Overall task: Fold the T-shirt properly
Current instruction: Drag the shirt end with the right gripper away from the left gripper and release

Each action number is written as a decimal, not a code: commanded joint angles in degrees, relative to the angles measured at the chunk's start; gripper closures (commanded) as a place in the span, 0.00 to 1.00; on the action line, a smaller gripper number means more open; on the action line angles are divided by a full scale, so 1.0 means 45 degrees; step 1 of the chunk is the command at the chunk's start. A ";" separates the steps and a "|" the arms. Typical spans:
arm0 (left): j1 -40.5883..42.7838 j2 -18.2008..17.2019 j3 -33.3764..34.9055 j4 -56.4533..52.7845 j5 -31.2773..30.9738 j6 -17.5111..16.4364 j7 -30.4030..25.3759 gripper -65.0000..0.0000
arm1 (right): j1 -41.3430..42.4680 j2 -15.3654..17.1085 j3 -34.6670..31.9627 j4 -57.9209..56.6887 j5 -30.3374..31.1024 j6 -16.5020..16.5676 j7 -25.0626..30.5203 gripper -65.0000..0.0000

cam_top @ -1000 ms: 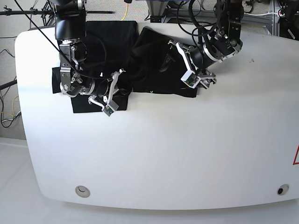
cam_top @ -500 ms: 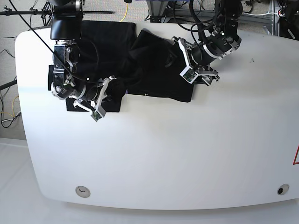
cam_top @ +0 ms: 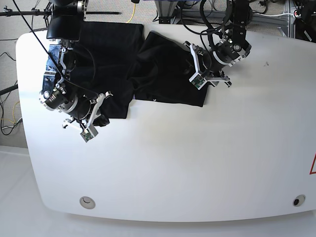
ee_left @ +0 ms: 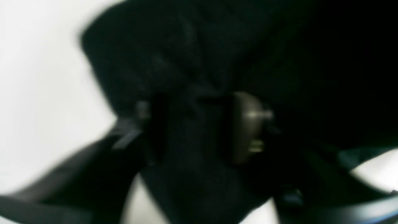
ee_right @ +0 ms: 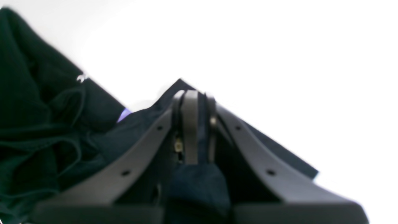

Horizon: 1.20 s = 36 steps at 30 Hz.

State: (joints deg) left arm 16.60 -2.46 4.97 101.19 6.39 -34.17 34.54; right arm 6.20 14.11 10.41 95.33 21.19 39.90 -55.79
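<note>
The black T-shirt [cam_top: 163,64] lies crumpled across the far part of the white table [cam_top: 173,163]. My right gripper [cam_top: 98,116] is at the shirt's front left corner. In the right wrist view its fingers [ee_right: 190,124] stand together, shut on a fold of the T-shirt [ee_right: 40,124], and a sliver of purple print [ee_right: 124,114] shows. My left gripper [cam_top: 196,69] is above the shirt's right part. The blurred left wrist view shows its fingers [ee_left: 248,127] apart with the T-shirt [ee_left: 192,56] bunched between them. Whether the pads press the cloth is unclear.
Cables and a metal frame [cam_top: 168,10] stand behind the table's far edge. Two round fittings sit near the front edge, at the left [cam_top: 87,201] and at the right [cam_top: 296,201]. A red triangle mark [cam_top: 313,165] is at the right edge.
My right arm has swung left and toward the front, dragging the shirt's corner with it. My left gripper has shifted slightly back, and its jaws have narrowed around the cloth.
</note>
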 commanded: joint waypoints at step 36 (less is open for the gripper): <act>-0.0651 -0.0108 -0.1603 -0.1143 -0.0024 -0.0035 -0.0106 1.00 | -0.2676 0.0997 0.4982 0.0550 0.0204 0.0022 -0.0135 0.30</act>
State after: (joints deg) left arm 13.43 -2.68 -1.96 95.83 3.86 -35.07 31.38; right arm -6.33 17.32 32.40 97.56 21.02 39.97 -57.49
